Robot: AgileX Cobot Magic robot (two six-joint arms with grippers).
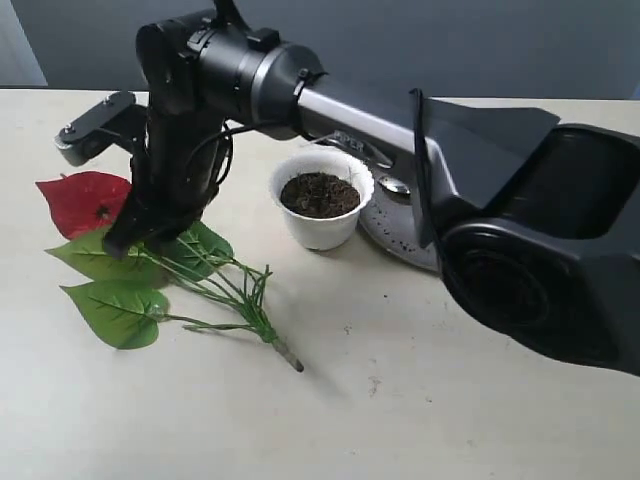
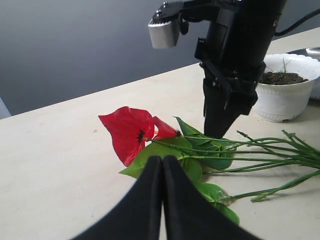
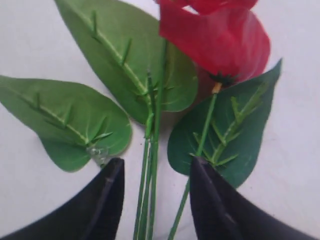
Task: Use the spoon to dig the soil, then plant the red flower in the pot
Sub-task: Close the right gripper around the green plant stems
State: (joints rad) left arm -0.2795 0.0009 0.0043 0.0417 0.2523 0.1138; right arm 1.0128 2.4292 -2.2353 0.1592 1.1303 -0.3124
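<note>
**Right tool poised over flower stems; grasp not yet made**

Item: right tool (image 3: 155, 200), parted, its two dark fingers straddling the thin green stems of the red flower (image 1: 85, 200), nothing held. Left tool (image 2: 162, 200) pressed fully together, empty, aimed toward the blooms.

Location: the red flower lay flat on the surface (image 1: 420, 410), at about 9 o'clock from the pot (image 1: 320, 225); stalk end pointing toward 5 o'clock. The soil (image 1: 319, 194) filled the pot. Only the bowl of the spoon (image 1: 394, 185) showed, on the steel plate (image 1: 395, 240) at 3 o'clock of the pot.

Risks, as judged: stems are several and splayed, so closing might catch only some, letting the plant twist or droop; a low descent might pin leaves against the surface.

Markings: no readable brand, label or writing.
</note>
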